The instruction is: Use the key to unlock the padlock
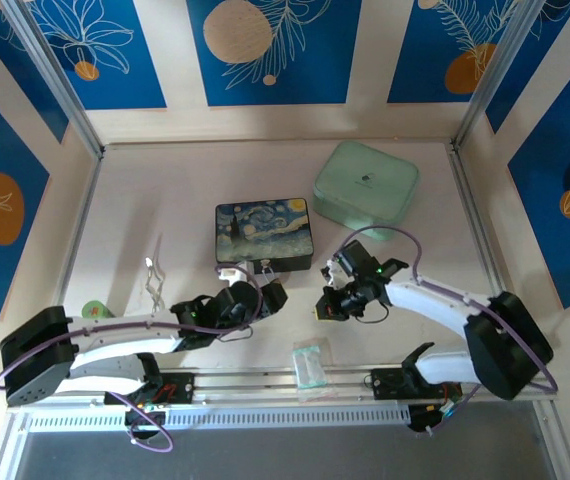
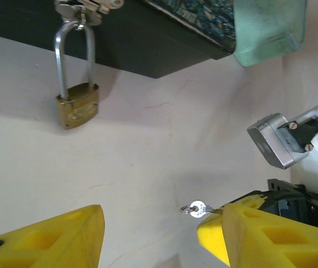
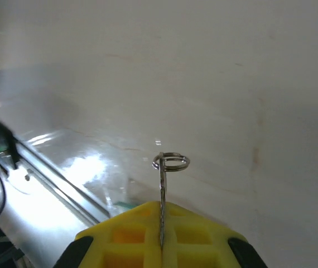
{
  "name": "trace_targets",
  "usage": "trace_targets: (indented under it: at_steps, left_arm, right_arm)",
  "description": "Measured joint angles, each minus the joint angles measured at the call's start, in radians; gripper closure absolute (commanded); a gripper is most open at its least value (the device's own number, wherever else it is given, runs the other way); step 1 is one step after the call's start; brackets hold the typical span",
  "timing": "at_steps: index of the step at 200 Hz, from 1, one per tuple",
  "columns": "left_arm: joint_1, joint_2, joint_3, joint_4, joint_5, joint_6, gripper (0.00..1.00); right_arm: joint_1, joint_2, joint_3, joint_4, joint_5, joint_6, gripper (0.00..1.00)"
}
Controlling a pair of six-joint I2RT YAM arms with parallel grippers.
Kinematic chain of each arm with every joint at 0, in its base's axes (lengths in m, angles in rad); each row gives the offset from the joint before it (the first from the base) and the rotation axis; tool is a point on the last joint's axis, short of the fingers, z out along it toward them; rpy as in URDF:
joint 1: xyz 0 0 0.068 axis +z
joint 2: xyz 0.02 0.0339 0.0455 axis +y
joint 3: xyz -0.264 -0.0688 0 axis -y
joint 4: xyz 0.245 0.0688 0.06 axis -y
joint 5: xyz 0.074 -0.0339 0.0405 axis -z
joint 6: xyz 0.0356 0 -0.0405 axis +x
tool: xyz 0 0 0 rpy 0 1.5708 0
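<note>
No legible text — padlock (image 2: 78,109) face marks blurred, mint case (image 1: 365,185) logo too small.

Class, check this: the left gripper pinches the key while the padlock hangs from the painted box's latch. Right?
No: the right gripper pinches the key, as the right wrist view shows. The padlock does hang from the painted box's latch.

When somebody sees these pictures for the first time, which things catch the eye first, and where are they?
The eye goes first to the dark-blue starry-night painted box in the middle of the table, with the tiny brass-gold padlock hooked by its thin silver shackle to the box's silver clasp. Next comes the tiny thin silver-grey metal key, pinched between the yellow fingers of the right gripper, ring end sticking out, right of the padlock.
</note>
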Motion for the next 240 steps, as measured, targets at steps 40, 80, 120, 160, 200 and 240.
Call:
trace_targets:
  at_steps: [40,80,120,160,200,240]
  left_arm:
    - [0.0,0.0,0.008,-0.044,-0.006,0.019,0.39]
    - [0.0,0.0,0.02,-0.058,-0.004,0.035,0.39]
    - [0.0,0.0,0.02,-0.058,-0.004,0.045,0.39]
    - [0.0,0.0,0.027,-0.058,-0.004,0.056,0.39]
    - [0.0,0.0,0.027,-0.058,-0.004,0.06,0.39]
    - [0.0,0.0,0.027,-0.058,-0.005,0.06,0.39]
  right_arm:
    - [-0.006,0.136,0.089,-0.12,0.061,-0.021,0.98]
    - [-0.007,0.246,0.155,-0.19,0.111,-0.034,0.94]
    - [-0.007,0.277,0.195,-0.234,0.17,-0.032,0.75]
    - [-0.005,0.28,0.223,-0.269,0.233,-0.011,0.28]
    - [-0.002,0.2,0.224,-0.27,0.284,0.031,0.17]
    - [0.009,0.126,0.175,-0.175,0.247,0.107,0.33]
